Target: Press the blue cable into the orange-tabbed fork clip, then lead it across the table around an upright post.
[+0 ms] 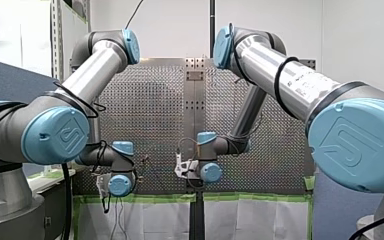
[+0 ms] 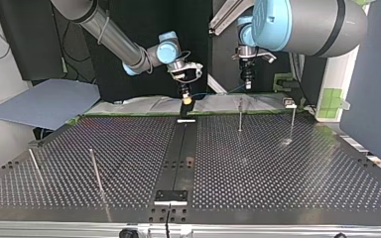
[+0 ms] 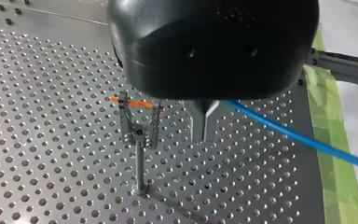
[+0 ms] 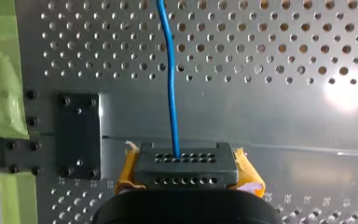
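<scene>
Currently you are holding the thin blue cable (image 3: 298,135) at two places. The black left gripper (image 3: 205,123) is pinching it with its metal fingers standing together on it. The yellow-padded right gripper (image 4: 186,163) is clamping it too, with the cable running out ahead of it over the perforated metal table (image 4: 261,116).

In the left wrist view, the small metal fork clip with orange tabs (image 3: 140,127) is standing on its slim stem just beside the left gripper's fingers. The cable is not yet lying in it; it is trailing away from the fingers on the side away from the clip.

So, as I judge it, you are working on the seating. You should be carrying the cable over the fork's mouth and lining it up with the slot between the prongs. Only then should you be pushing straight down. The right gripper should be giving a little slack rather than dragging sideways, since that stem looks slender and could be bending under a side load.

A thin upright metal post (image 2: 95,171) is waiting well apart, towards the top view's left, for the routing afterwards.
</scene>
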`<act>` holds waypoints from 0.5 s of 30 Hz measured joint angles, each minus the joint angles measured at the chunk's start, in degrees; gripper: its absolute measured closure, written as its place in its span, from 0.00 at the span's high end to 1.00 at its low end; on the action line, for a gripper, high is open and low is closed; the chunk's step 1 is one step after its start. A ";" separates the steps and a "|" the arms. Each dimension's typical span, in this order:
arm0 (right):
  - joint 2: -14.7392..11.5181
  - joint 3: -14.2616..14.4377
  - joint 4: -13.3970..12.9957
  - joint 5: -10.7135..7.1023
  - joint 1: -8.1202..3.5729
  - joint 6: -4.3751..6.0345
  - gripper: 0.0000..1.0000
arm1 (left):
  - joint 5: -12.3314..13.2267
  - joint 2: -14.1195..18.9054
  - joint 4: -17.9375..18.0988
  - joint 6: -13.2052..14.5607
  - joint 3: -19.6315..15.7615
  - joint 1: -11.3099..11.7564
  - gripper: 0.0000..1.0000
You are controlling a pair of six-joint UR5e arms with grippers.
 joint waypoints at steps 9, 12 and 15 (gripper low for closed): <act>0.03 -1.01 0.19 -0.16 0.15 -0.02 0.00 | 0.56 2.73 0.07 -0.22 -0.10 0.18 0.00; 0.03 -1.16 0.31 -0.16 0.22 0.00 0.00 | 0.84 3.44 0.01 -0.51 0.02 0.37 0.00; 0.03 -1.20 0.39 -0.16 0.29 -0.06 0.00 | 1.83 4.10 0.00 -1.47 0.26 0.75 0.00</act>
